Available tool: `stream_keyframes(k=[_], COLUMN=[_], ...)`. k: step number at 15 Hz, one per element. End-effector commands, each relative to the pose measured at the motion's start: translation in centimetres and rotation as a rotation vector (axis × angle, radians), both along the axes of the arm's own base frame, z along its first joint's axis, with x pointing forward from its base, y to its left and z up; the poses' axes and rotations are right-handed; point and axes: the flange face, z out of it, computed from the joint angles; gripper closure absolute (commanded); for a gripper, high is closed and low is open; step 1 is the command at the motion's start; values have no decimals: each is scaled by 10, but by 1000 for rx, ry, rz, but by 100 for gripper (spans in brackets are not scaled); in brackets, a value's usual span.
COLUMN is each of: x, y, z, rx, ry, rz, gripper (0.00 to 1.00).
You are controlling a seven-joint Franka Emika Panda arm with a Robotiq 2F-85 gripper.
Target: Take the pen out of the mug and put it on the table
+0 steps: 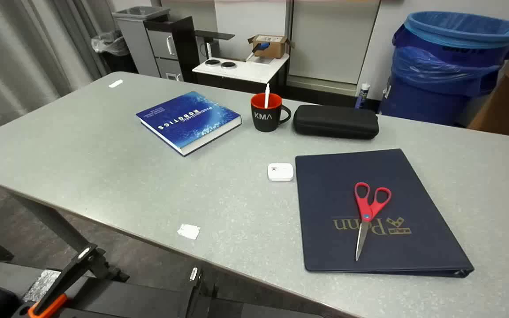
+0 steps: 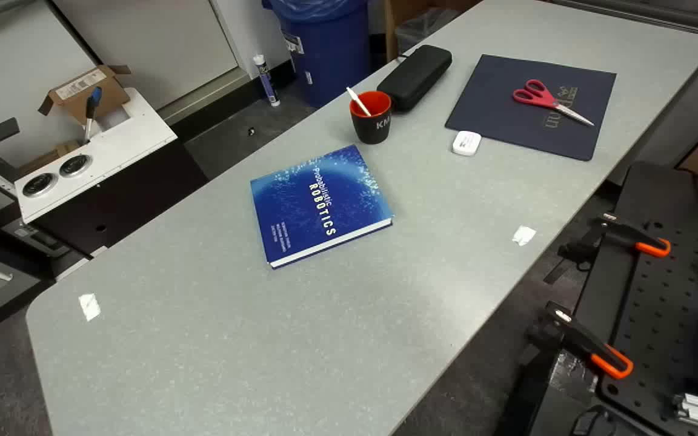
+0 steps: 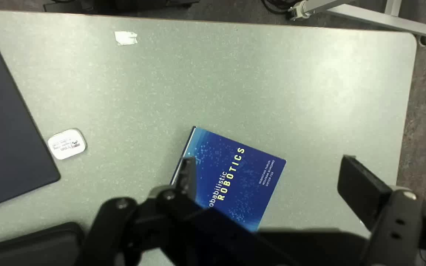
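Tool foremost in the wrist view: released, its two black fingers spread wide, with the blue book showing below and between them. The book lies flat, cover up, on the desk. Pen: located in the mug in both exterior views, white, leaning, its upper part rising above the rim. Its lower end is hidden by the mug wall, so whether it touches the bottom cannot be told. Mug: upright on the desk, dark outside, red inside, pale lettering on its side, handle turned toward the long black case. That case lies just beside the mug; the book lies near the mug on the opposite side, apart from it. Small white box: flat on the desk, just beside the dark blue folder. Scissors: red-handled, lying on the folder across its gold lettering, blades together. White scrap: on the desk, near the edge facing the orange-handled clamps. Large blue bin: standing beyond the far side of the desk, seen in both exterior views.
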Motion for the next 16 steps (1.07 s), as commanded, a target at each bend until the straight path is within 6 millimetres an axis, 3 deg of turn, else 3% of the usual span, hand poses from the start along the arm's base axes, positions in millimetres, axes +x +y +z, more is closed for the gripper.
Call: stream_keyframes(k=[1, 4, 6, 12, 14, 16], x=[0, 6, 23, 102, 117, 120], y=[0, 0, 0, -20, -28, -29], z=[0, -3, -15, -99, -119, -120], rx=[0, -27, -76, -130, -134, -65], ry=[2, -18, -42, -111, -93, -55], rz=[1, -14, -25, -86, -116, -95], gripper=[0, 0, 0, 0, 0, 0])
